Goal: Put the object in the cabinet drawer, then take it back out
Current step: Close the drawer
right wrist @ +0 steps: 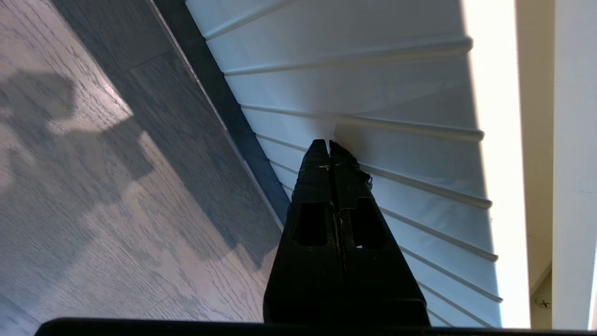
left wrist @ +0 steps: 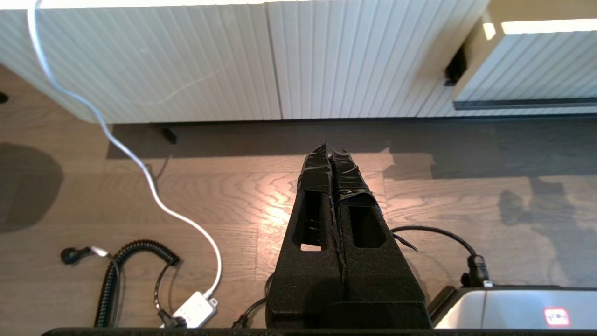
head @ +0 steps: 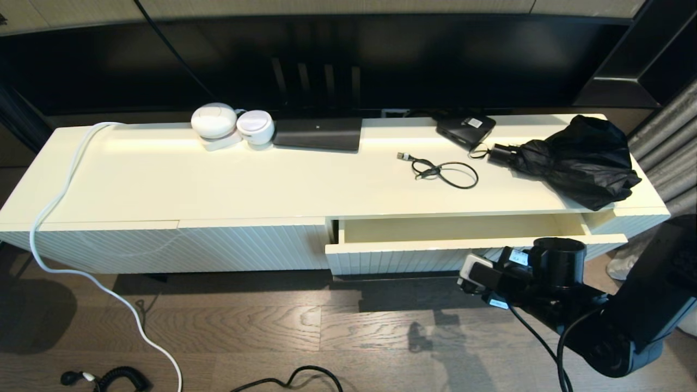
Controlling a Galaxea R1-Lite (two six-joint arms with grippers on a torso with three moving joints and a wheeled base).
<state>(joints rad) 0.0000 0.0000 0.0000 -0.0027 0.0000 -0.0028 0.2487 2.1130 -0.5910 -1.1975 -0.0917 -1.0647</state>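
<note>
The cabinet drawer (head: pixel 397 260) stands pulled part way out at the cabinet's right half, and the strip of cream inside (head: pixel 452 228) that shows is bare. Its ribbed front (right wrist: pixel 396 93) fills the right wrist view, with the thin black bar handle (right wrist: pixel 219 112) along its lower edge. My right gripper (right wrist: pixel 329 142) is shut on nothing, its tips at the ribbed front just above the handle. My right wrist (head: pixel 544 264) hangs before the drawer. My left gripper (left wrist: pixel 329 148) is shut and empty, parked over the floor. On the cabinet top lie a black cable (head: pixel 444 171) and a folded black umbrella (head: pixel 577 158).
Two white round devices (head: pixel 231 125), a flat black box (head: pixel 318 133) and a small black box (head: pixel 465 128) sit at the back of the top. A white cord (head: pixel 60 201) drops to the floor (head: pixel 245 326), where a coiled black cord (left wrist: pixel 121 266) and a white adapter (left wrist: pixel 193 310) lie.
</note>
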